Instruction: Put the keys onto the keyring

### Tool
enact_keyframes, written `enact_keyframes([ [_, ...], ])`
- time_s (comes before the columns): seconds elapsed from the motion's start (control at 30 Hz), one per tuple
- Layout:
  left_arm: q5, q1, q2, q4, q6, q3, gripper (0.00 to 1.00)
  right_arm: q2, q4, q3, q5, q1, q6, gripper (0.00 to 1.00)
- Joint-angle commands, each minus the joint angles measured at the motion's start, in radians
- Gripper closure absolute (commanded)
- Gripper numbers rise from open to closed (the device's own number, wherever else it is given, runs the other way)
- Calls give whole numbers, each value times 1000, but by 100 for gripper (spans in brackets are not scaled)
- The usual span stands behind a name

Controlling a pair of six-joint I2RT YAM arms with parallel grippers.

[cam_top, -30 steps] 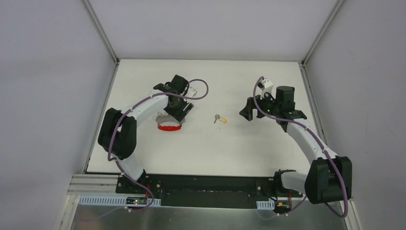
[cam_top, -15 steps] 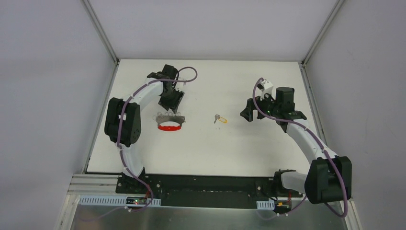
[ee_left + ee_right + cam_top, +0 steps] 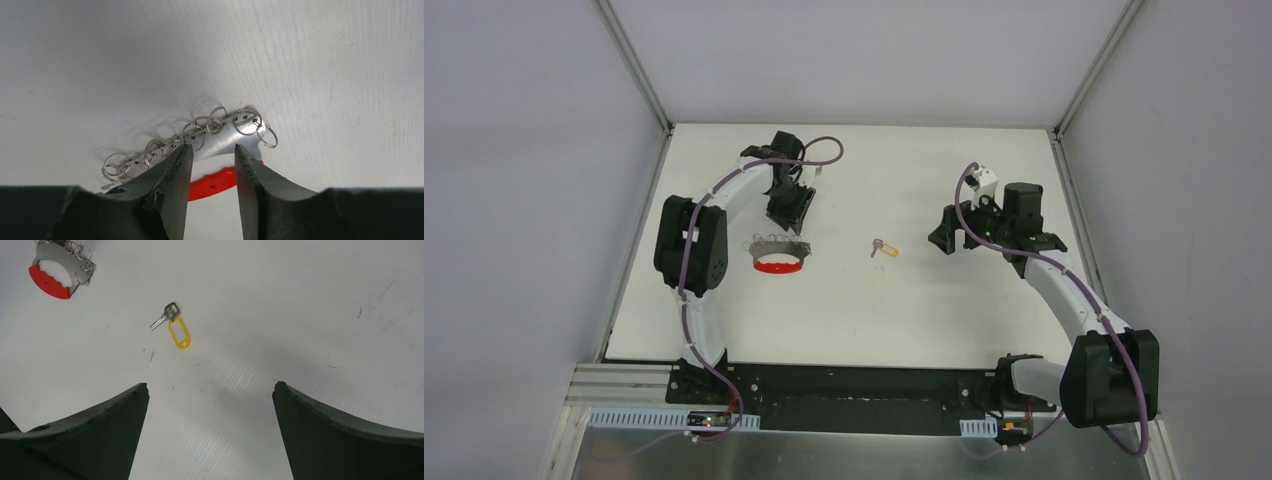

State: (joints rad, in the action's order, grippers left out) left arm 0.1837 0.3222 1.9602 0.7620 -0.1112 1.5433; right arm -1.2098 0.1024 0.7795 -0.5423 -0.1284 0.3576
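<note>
A curved grey metal plate (image 3: 222, 139) carrying several wire split rings (image 3: 247, 123), with a red grip (image 3: 216, 180), is the keyring (image 3: 778, 256) lying left of centre on the table. My left gripper (image 3: 790, 214) hovers just beyond it; its jaws stand narrowly apart with nothing between them, and the left gripper (image 3: 212, 148) frames the plate in the wrist view. One small metal key (image 3: 164, 318) with a yellow tag (image 3: 179, 335) lies mid-table, seen from above as the key (image 3: 882, 247). My right gripper (image 3: 944, 236) is wide open to the right of it, the right gripper (image 3: 210, 385) holding nothing.
The white table (image 3: 984, 300) is bounded by grey walls with metal corner rails (image 3: 636, 70). The keyring (image 3: 56, 271) also shows at the top left of the right wrist view. Purple cables (image 3: 824, 150) loop off both arms.
My left gripper has drawn back from over the keyring toward the far side and its jaws have narrowed. The keyring and key lie where they were. The right arm has hardly moved.
</note>
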Motion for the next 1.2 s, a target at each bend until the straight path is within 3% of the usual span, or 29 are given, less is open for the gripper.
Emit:
enact_keyframes([
  [0.0,15,13,56,42,13,68,63,11,-21,-3,-27,7,16,2],
  [0.4,29,15,108,82,21,100,68,9,-20,-6,-34,8,18,2],
  [0.6,69,16,122,94,31,100,77,20,-24,-13,-37,17,20,2],
  [0.73,68,15,123,93,38,104,79,27,-28,-17,-42,25,18,2],
  [1.03,17,15,-13,9,20,-14,70,52,-34,-26,-65,52,5,2],
  [1.17,73,21,-111,-2,-35,-75,62,56,-35,-28,-72,59,1,2],
])
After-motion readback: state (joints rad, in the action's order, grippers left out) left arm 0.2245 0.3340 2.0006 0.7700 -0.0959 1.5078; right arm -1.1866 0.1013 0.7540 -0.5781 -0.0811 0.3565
